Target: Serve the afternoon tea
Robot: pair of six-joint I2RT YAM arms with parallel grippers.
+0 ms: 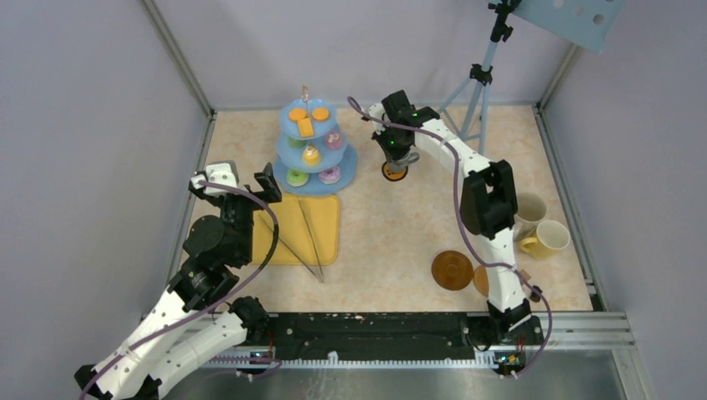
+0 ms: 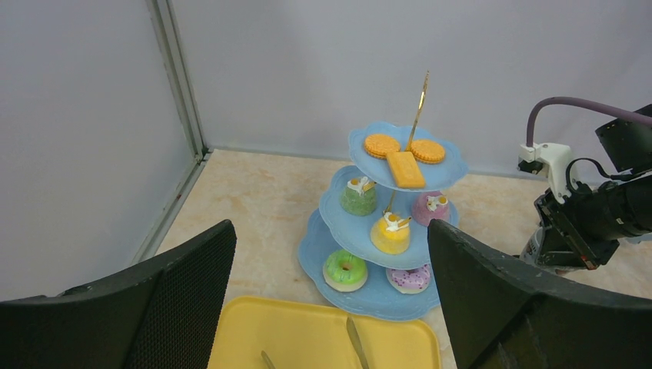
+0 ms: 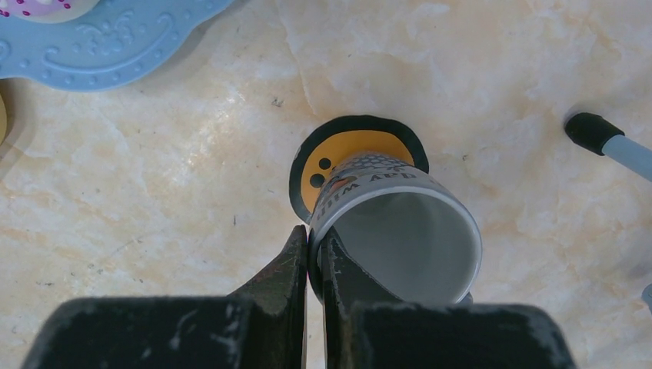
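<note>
The light-blue three-tier stand (image 1: 288, 160) stands at the back, holding orange biscuits (image 2: 404, 167), cupcakes and doughnuts. My right gripper (image 1: 399, 155) is shut on the rim of a grey mug (image 3: 400, 231), one finger inside and one outside. The mug is tilted, its base over an orange, black-rimmed coaster (image 3: 350, 144); contact cannot be told. My left gripper (image 1: 244, 182) is open and empty above the left part of the yellow tray, facing the stand (image 2: 384, 307). A cream mug (image 1: 528, 210) and a yellow mug (image 1: 548, 239) stand at the right, with brown coasters (image 1: 452, 270) in front.
A flat yellow tray (image 1: 321, 218) with long metal tongs (image 1: 310, 237) lies in front of the stand. A tripod (image 1: 477, 92) stands at the back right; its foot (image 3: 588, 127) is near the mug. Grey walls enclose three sides.
</note>
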